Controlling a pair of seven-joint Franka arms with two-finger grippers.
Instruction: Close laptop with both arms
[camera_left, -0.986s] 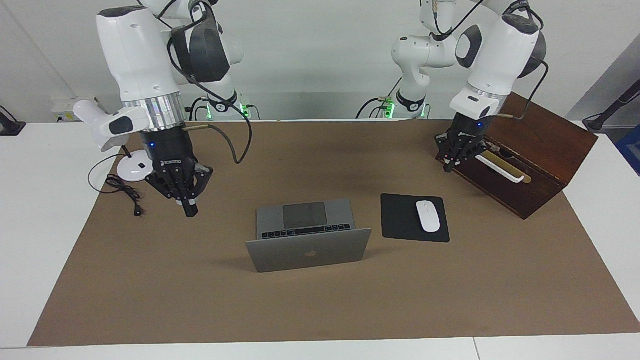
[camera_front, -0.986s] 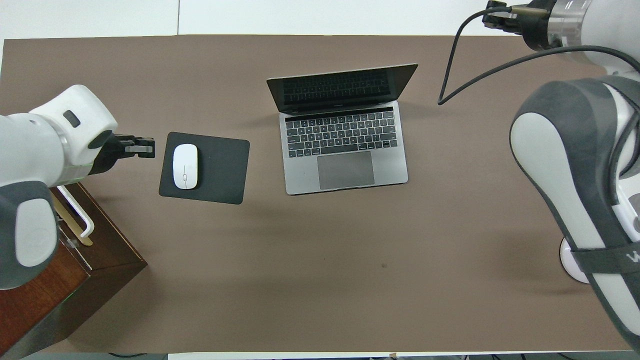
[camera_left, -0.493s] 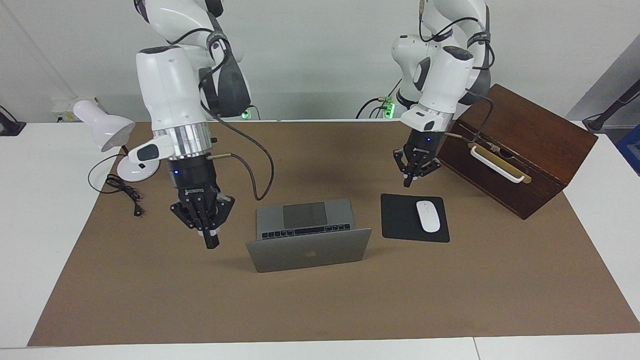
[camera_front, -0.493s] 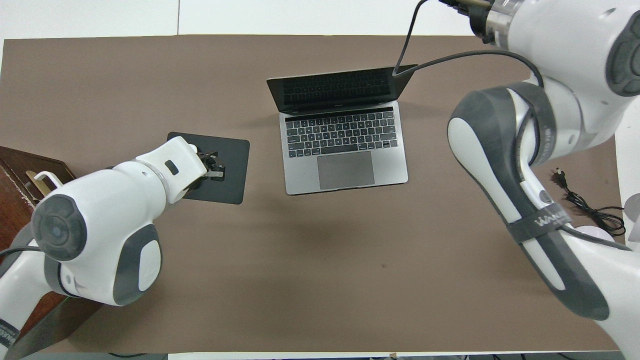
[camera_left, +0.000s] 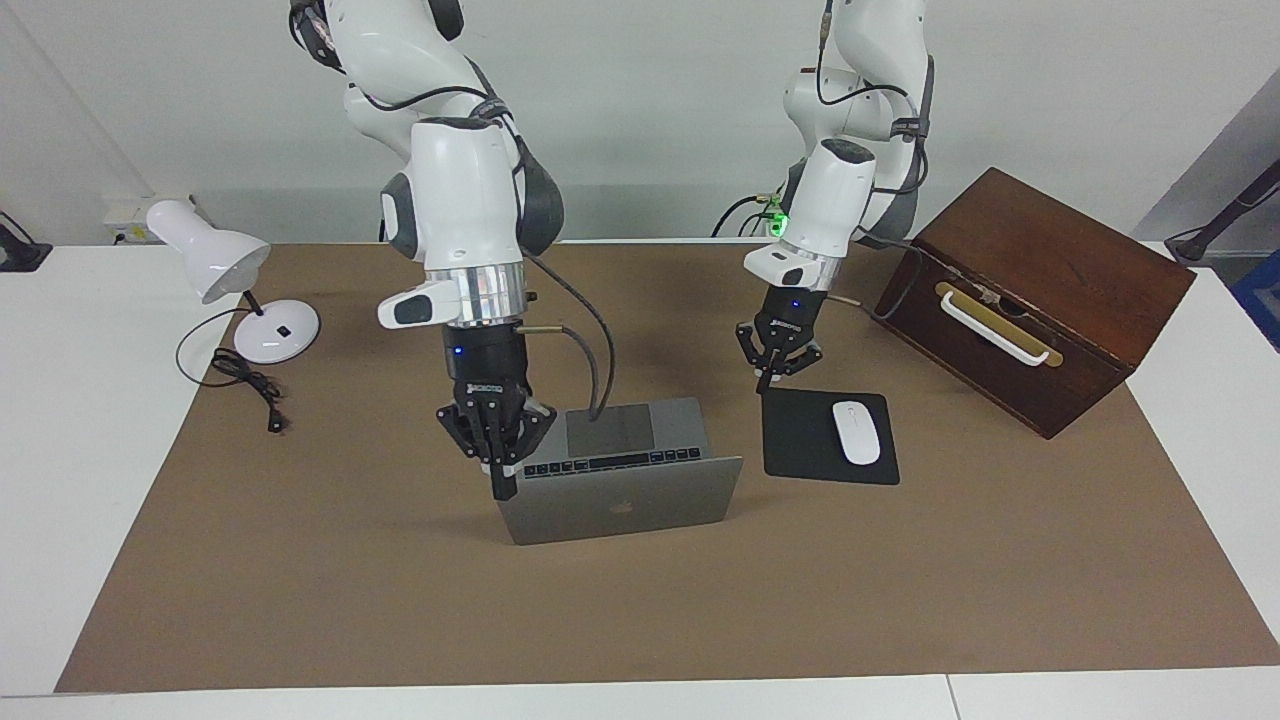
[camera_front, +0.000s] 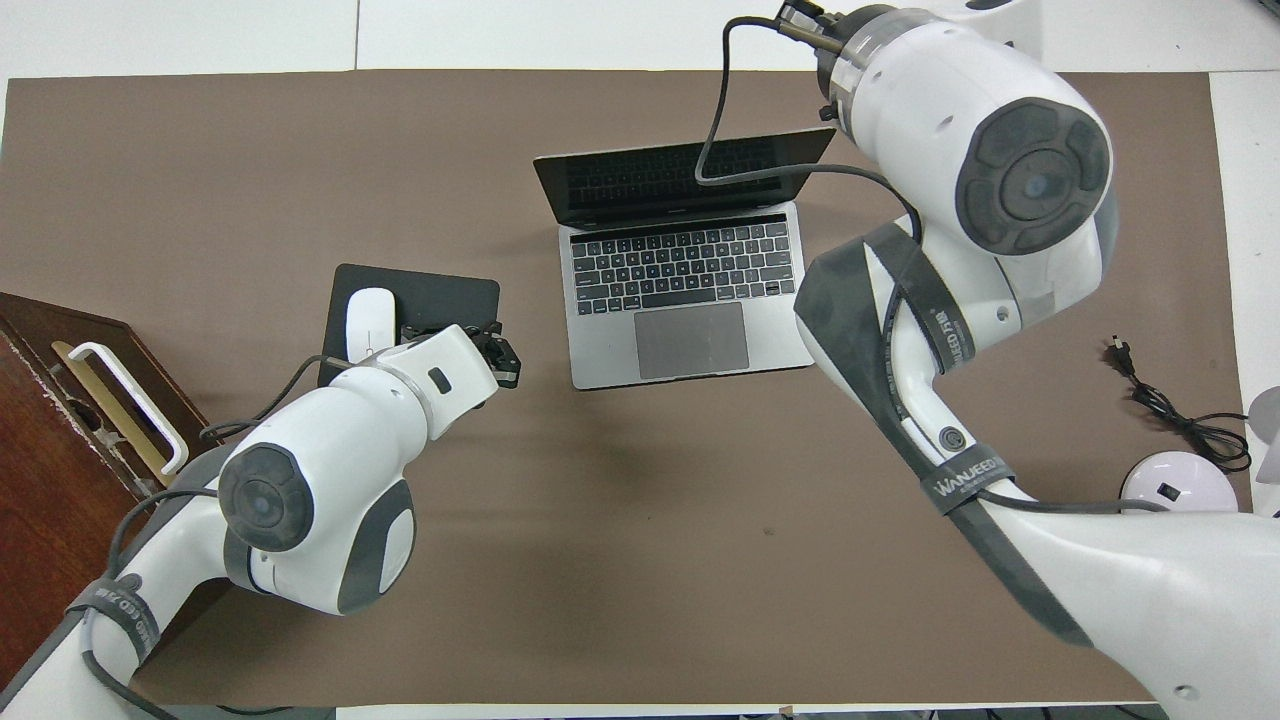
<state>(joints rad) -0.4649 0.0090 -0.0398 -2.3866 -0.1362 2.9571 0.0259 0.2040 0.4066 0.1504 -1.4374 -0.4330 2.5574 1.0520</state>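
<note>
both grippers have swung in toward the laptop (camera_left: 618, 470).
right gripper (camera_left: 497, 478) clenched above and behind the lid's corner; left gripper (camera_left: 772, 372) clenched over the mouse pad (camera_left: 805, 440); laptop open mid-table.

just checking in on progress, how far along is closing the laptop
Nothing is closed yet: the laptop is open, its lid upright and keyboard showing. In hand is the approach: the right gripper is above and behind the lid's corner toward the right arm's end, still clear of it, while the left gripper hangs over the mouse pad's edge, away from the laptop. Left: bring the right gripper to the lid and fold it down.
</note>
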